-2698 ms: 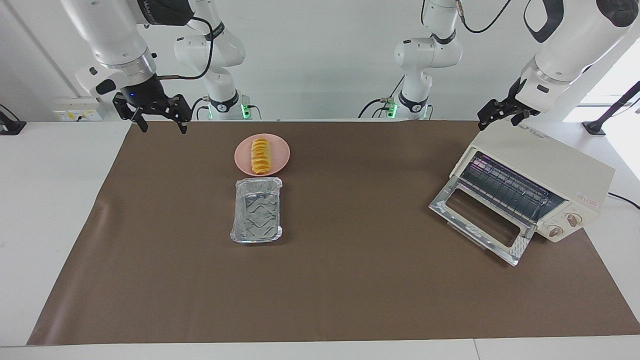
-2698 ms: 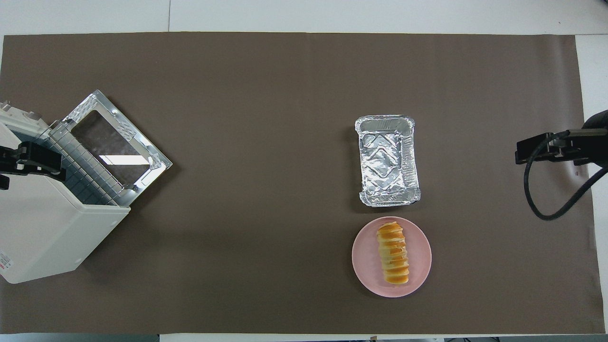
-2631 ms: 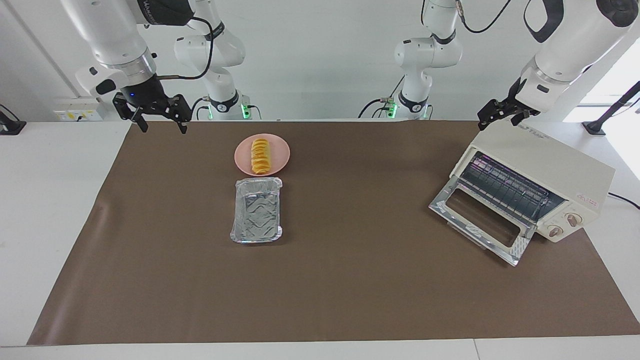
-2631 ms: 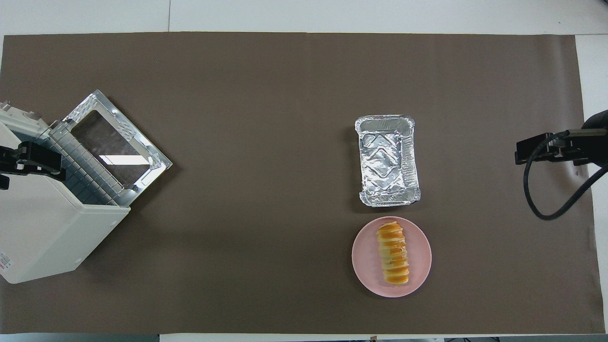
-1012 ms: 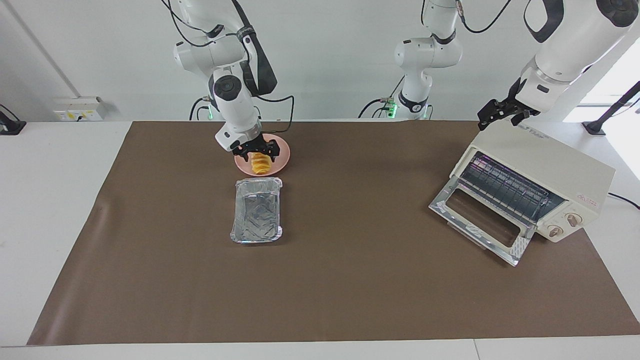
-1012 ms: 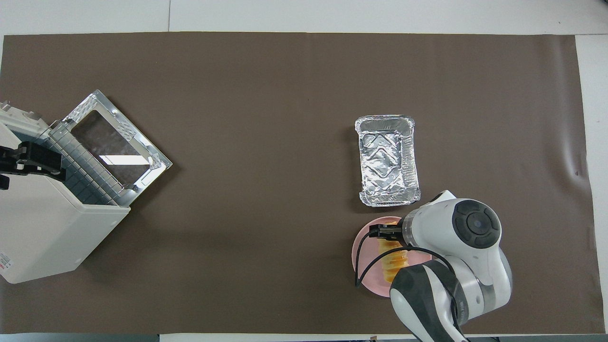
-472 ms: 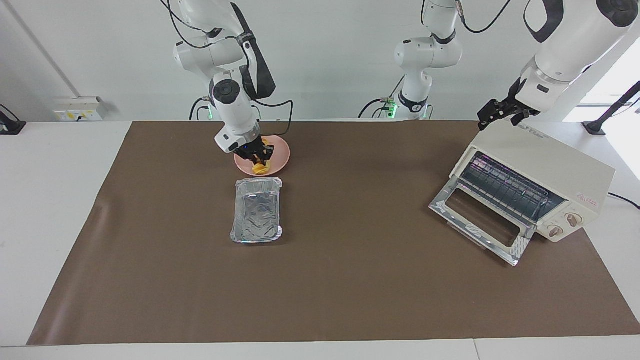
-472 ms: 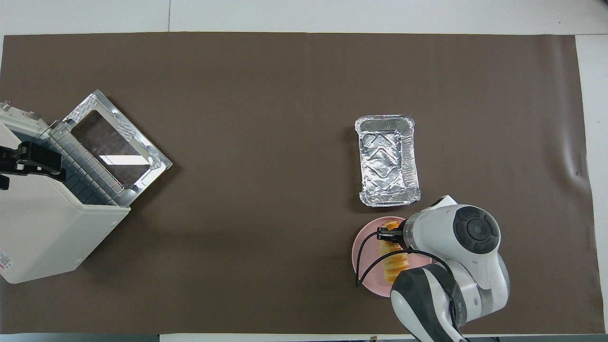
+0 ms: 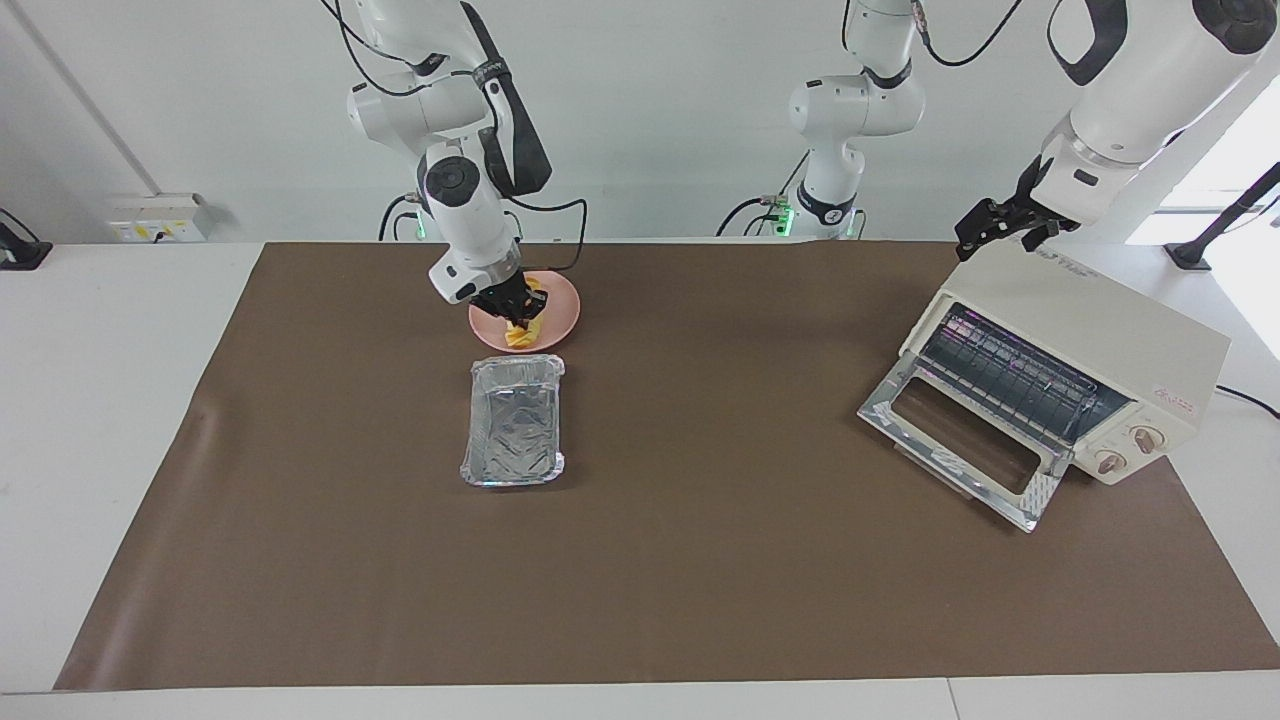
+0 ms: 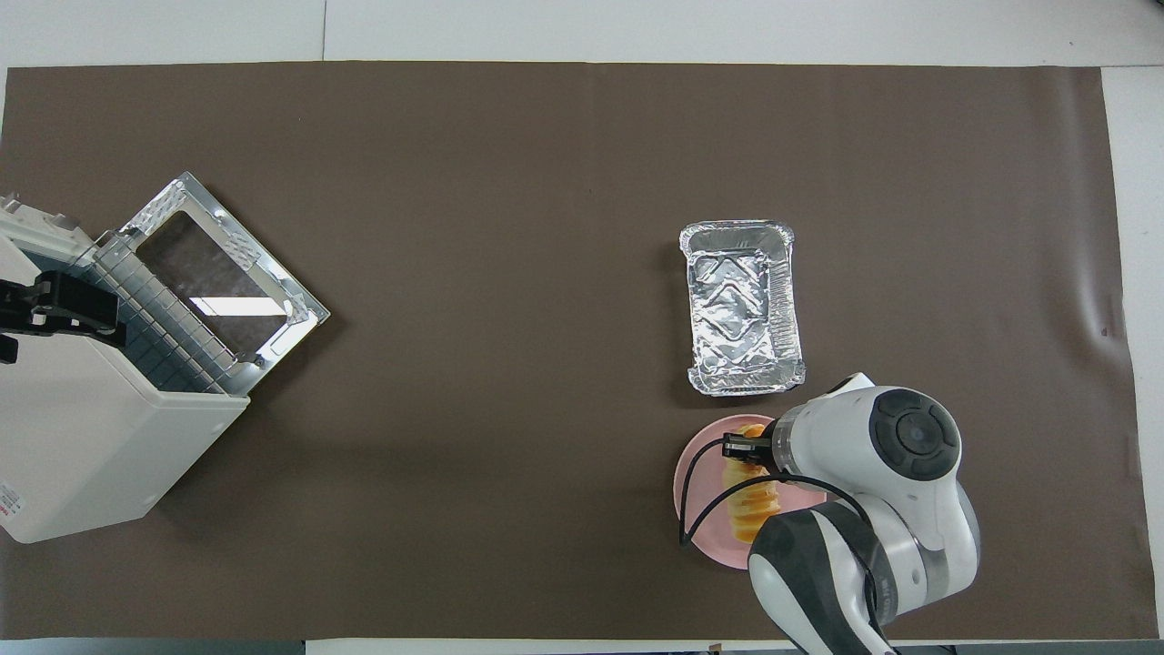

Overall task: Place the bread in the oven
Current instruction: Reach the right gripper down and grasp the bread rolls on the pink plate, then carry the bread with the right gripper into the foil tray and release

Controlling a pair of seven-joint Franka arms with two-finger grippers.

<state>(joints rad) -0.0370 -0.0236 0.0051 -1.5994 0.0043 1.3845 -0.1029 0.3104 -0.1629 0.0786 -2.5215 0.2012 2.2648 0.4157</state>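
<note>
The bread (image 9: 519,332) is not yet moved: it lies on the pink plate (image 9: 562,309) near the robots' edge of the desk, beside the foil tray (image 9: 512,421). The oven (image 9: 1080,360), door dropped open, is set at the left arm's end. The right gripper (image 9: 518,318) is closed around the bread; lifting and carrying remain. The left gripper (image 9: 1000,226) is held waiting over the oven, fully open.
</note>
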